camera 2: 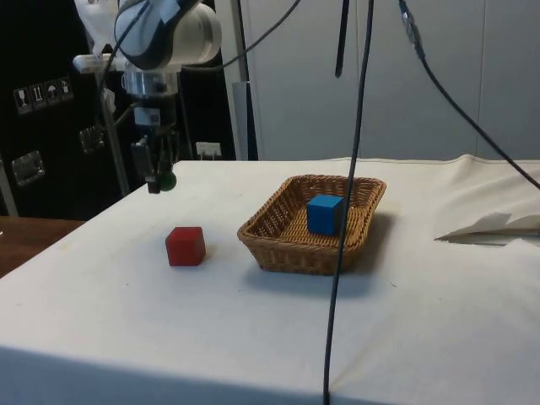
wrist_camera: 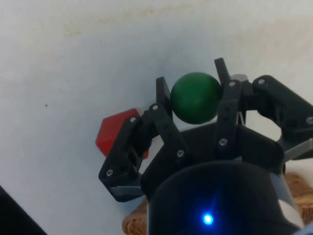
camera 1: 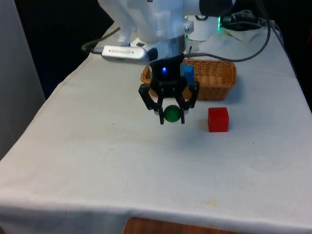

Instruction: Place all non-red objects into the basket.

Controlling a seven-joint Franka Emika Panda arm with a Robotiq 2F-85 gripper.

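Note:
A green ball (camera 1: pixel 171 113) (camera 2: pixel 166 180) (wrist_camera: pixel 196 97) hangs above the white cloth, and my gripper (camera 1: pixel 172 117) (camera 2: pixel 160 182) (wrist_camera: pixel 194 92) is shut on it. The wicker basket (camera 1: pixel 217 82) (camera 2: pixel 278 243) stands behind the gripper in the front view and holds a blue cube (camera 1: pixel 187 73) (camera 2: pixel 324 213). A red cube (camera 1: pixel 218 119) (camera 2: pixel 185 245) (wrist_camera: pixel 111 135) rests on the cloth in front of the basket, to the front view's right of the gripper.
Black cables (camera 2: pixel 350 169) hang in front of the basket in the side view. A folded bulge of white cloth (camera 2: pixel 494 221) lies beyond the basket there. A wooden edge (camera 1: pixel 161 226) shows below the table's near side.

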